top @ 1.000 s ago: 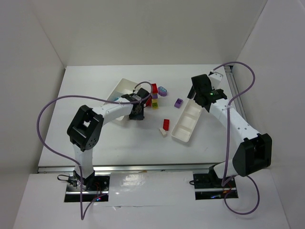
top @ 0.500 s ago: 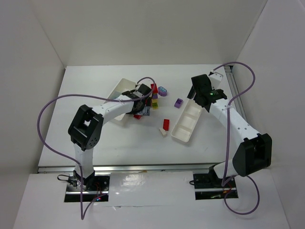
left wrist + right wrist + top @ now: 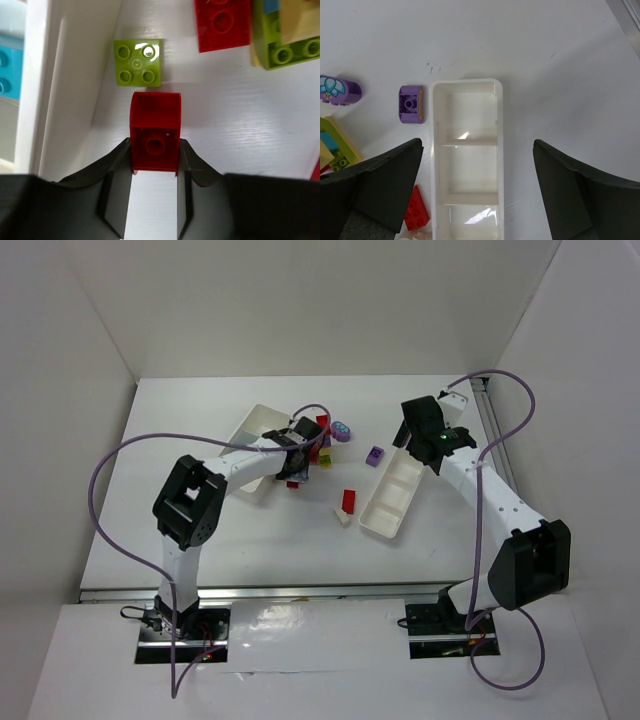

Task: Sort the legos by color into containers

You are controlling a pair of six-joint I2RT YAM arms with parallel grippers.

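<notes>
Your left gripper [image 3: 155, 150] clamps a red brick [image 3: 155, 131], long axis along the fingers, pointing at a green brick [image 3: 137, 62] beside the small tray [image 3: 65, 75]. Only the wrist view shows that grip up close. Your right gripper [image 3: 477, 172] gapes wide over the long tray [image 3: 437, 165], lengthwise between its fingers, on a white table [image 3: 200, 430] between white walls

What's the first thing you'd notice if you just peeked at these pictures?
The bright red brick stands out most, pinched between the fingers of the left gripper, with a lime green brick lying just past it. Next comes the right gripper, wide open above the long white tray, which has nothing showing in its three compartments.
</notes>
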